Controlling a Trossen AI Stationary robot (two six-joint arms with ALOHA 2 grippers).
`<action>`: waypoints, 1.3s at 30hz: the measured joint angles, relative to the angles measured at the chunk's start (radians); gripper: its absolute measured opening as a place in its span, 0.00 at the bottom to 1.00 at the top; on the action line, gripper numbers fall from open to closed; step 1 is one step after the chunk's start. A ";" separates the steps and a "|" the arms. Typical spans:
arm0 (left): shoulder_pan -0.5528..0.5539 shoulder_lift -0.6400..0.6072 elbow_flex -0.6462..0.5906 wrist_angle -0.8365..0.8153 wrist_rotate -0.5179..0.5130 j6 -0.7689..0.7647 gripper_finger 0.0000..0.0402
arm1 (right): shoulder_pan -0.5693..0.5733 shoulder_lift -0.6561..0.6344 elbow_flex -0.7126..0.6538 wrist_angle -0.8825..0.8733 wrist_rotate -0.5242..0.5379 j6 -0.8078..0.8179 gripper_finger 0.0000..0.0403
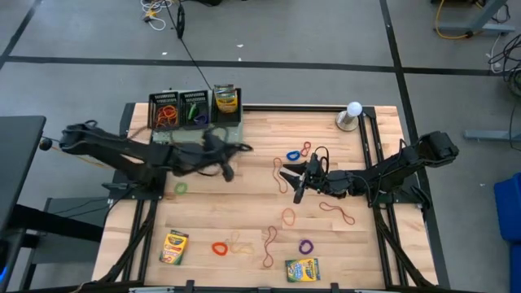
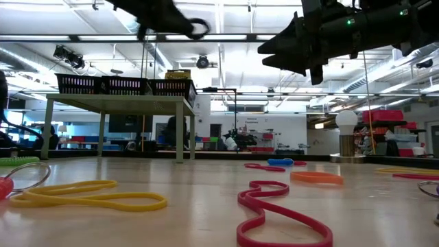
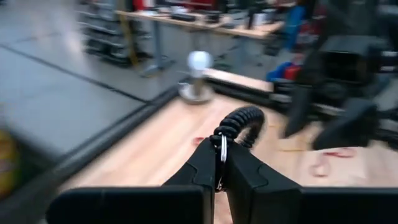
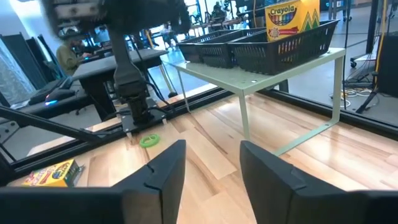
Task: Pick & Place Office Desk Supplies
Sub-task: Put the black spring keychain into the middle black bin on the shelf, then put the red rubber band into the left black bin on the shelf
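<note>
Left gripper (image 1: 242,148) pinches a black band (image 3: 241,122) in closed fingers, raised just in front of the trays (image 1: 194,107) on the stand (image 4: 261,74). Right gripper (image 1: 296,189) hangs mid-table, fingers apart, empty, among scattered bands (image 1: 293,155).

high: straight down over the light wooden table (image 1: 244,187) | low: table-top level, facing the room | wrist cameras: close behind own fingers, looking opposite ways | shared: white globe lamp on grey base (image 1: 352,114)
</note>
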 joint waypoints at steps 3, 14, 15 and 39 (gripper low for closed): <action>-0.002 -0.126 0.001 -0.156 -0.120 0.014 0.05 | 0.000 0.000 0.000 0.000 0.000 0.000 0.36; 0.296 -0.358 0.035 -0.557 -0.200 0.021 0.04 | -0.003 0.000 0.000 -0.020 0.001 -0.002 0.05; 0.354 -0.356 0.035 -0.566 -0.149 0.033 0.04 | -0.003 0.000 0.000 -0.021 0.001 -0.002 0.03; 0.874 -0.255 0.039 -0.607 0.264 0.147 0.40 | -0.002 0.000 0.000 -0.039 -0.013 0.000 0.03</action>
